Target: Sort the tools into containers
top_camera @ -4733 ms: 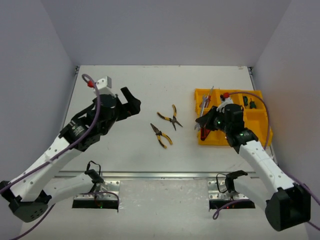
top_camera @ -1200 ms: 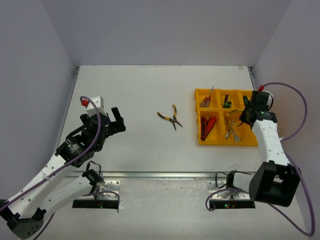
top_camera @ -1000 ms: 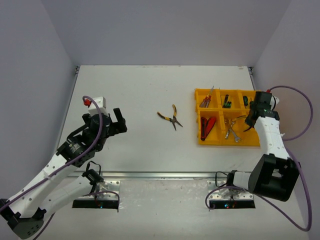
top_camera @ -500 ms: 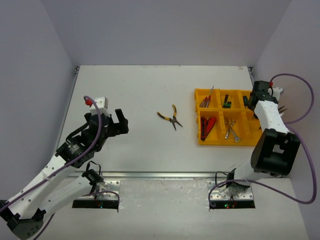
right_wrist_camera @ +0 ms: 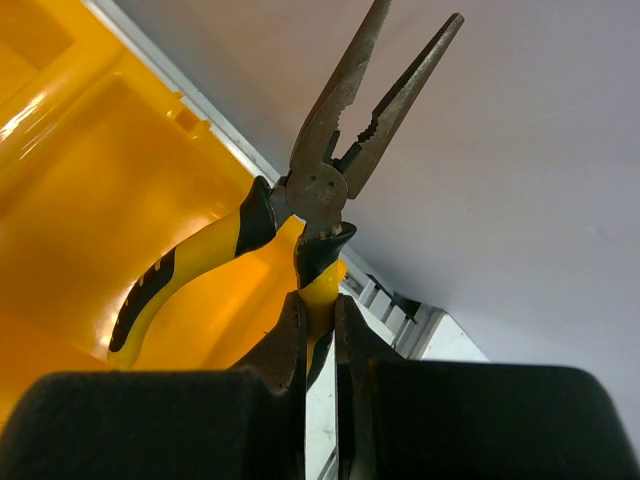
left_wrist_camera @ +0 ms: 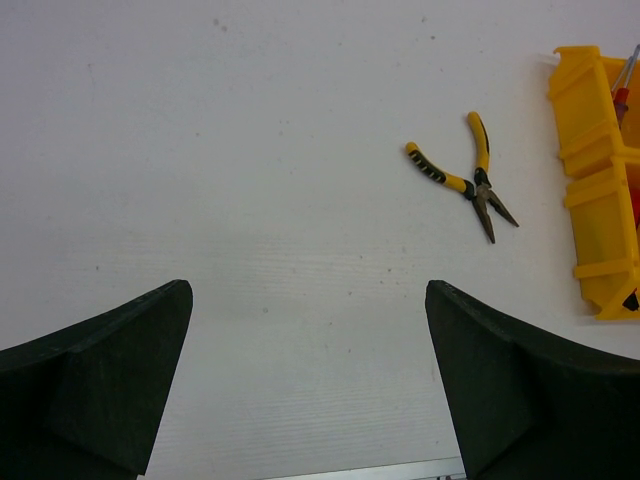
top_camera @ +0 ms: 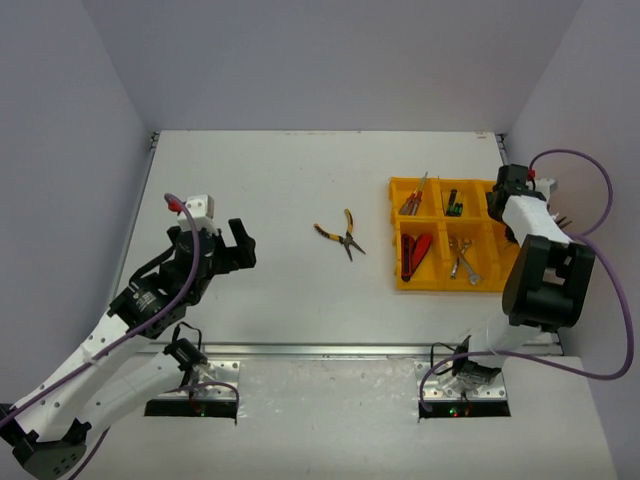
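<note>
Right hand (right_wrist_camera: pixel 320 322) pinching yellow-black pliers (right_wrist_camera: pixel 318 190), serrated nose parted.

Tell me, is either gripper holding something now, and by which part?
The right gripper holds the yellow-black pliers by one handle, pinched between its fingers; the other handle is free. The left gripper is open and empty.

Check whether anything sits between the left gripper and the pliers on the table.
Nothing visible. The left gripper is open, with only bare table between it and the pliers.
</note>
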